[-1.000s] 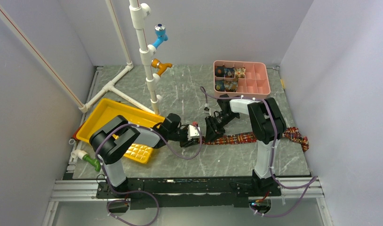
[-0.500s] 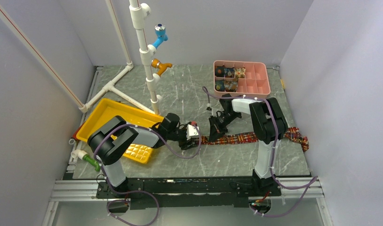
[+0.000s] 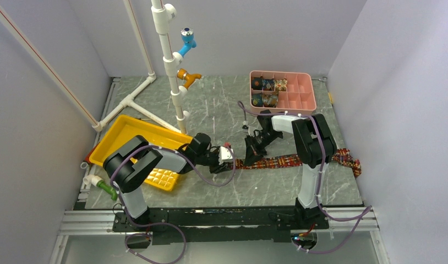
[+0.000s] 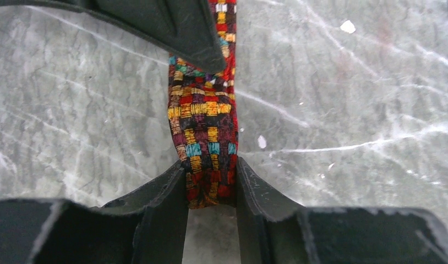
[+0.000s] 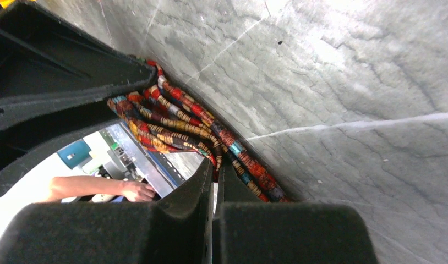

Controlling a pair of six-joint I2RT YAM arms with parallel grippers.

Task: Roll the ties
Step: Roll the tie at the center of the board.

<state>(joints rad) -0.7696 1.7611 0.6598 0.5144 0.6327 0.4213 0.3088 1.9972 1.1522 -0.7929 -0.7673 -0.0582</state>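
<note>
A tie (image 3: 288,161) patterned in red, gold and dark lies as a flat strip across the table, its far end bunched at the right (image 3: 348,159). My left gripper (image 3: 231,159) is at its left end. In the left wrist view the left gripper (image 4: 211,164) is partly open across the width of the tie (image 4: 202,115) tip. My right gripper (image 3: 249,158) sits just right of it. In the right wrist view the right gripper (image 5: 215,162) pinches a raised fold of the tie (image 5: 183,126). Several rolled ties (image 3: 268,92) sit in a pink box.
The pink divided box (image 3: 282,73) stands at the back right. A yellow tray (image 3: 128,132) lies tilted at the left by my left arm. A white pipe stand (image 3: 169,60) with blue and orange fittings rises at the back centre. Walls close in on both sides.
My right gripper has shifted slightly right and its jaws have closed on the tie. My left gripper has stayed at the tie's left end.
</note>
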